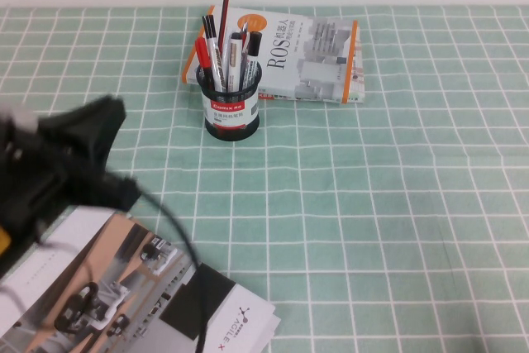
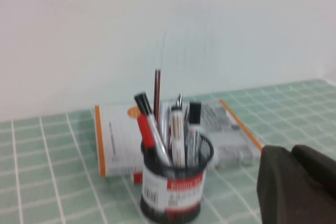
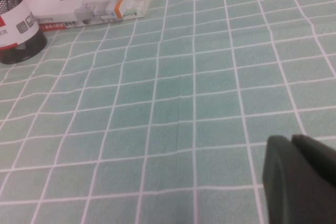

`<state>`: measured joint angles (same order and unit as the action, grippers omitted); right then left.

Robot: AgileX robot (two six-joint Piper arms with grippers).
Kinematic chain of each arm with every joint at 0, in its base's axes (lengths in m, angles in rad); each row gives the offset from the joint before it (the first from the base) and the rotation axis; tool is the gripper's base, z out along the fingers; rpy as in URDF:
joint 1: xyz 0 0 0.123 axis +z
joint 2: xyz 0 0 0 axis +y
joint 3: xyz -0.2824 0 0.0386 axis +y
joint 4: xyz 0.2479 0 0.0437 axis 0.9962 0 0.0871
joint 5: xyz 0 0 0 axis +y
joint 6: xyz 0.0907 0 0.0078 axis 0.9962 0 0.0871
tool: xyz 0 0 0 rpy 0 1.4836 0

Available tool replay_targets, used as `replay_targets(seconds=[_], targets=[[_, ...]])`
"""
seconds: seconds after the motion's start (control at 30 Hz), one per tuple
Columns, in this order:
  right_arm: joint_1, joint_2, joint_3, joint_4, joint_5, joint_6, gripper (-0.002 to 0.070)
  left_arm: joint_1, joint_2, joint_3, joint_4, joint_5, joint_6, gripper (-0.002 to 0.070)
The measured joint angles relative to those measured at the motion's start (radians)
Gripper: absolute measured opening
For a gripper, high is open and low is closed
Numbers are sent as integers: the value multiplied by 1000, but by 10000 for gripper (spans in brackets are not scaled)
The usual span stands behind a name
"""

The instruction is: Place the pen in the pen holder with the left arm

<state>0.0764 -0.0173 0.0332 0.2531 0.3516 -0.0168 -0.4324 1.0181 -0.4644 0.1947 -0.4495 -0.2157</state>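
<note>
pen [image 1: 253, 55] is seen upright inside pen holder [image 1: 232, 107], at 12 o'clock | left gripper [image 1: 78, 142] at 9 o'clock, right gripper [image 3: 302, 179] parked; jaws pressed together, empty | retreat is best kept clear of the cup

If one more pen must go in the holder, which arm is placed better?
Probably left. The left claw faces the holder nearby; the right claw hangs over bare cloth, farther away.

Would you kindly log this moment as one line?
white-barrelled black-capped pen: in black mesh pen holder | left gripper: near-left of holder, empty | right gripper: over cloth
</note>
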Motion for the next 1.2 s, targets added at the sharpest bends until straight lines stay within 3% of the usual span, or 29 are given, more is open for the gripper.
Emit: replay_targets(seconds=[0.27, 0.8, 1.2], targets=[[0, 0, 0, 0, 0, 0, -20, 0, -171, 114, 44, 93, 4, 0], [0, 0, 0, 0, 0, 0, -20, 2, -216, 124, 34, 251, 0, 0], [0, 0, 0, 0, 0, 0, -20, 156, -510, 124, 35, 464, 35, 0]])
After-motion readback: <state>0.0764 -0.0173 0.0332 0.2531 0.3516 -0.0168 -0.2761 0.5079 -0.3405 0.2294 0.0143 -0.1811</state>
